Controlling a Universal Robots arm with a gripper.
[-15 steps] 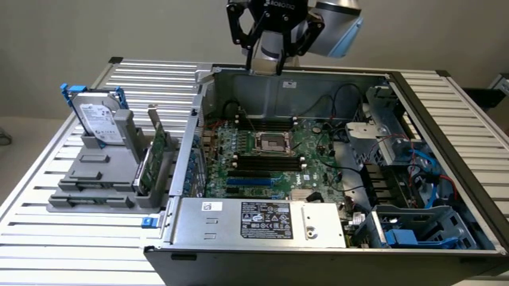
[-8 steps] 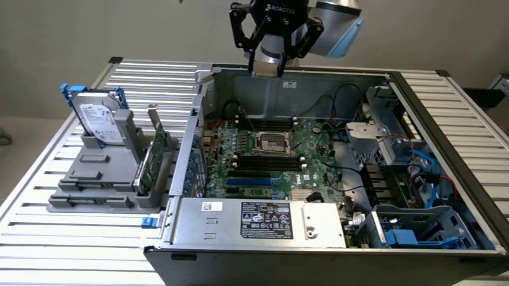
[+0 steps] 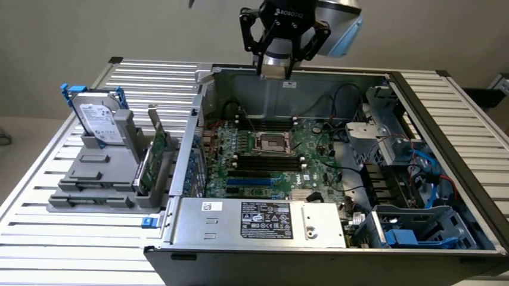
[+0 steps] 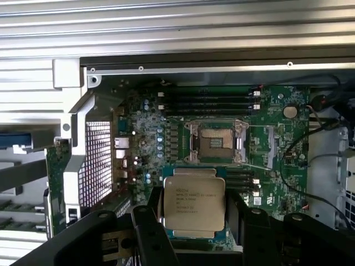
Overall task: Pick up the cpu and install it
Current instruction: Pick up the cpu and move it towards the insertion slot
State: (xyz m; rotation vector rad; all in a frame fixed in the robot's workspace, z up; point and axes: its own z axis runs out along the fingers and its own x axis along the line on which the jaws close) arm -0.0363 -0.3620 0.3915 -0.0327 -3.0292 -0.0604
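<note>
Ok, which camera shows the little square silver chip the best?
The wrist view. There the small square silver-beige cpu chip faces the camera, its printed top plain to see, gripped by the black tool. The exterior view shows it just as a tiny pale piece in the tool.

Silver-beige cpu [image 4: 193,203], green motherboard [image 4: 285,141]
</note>
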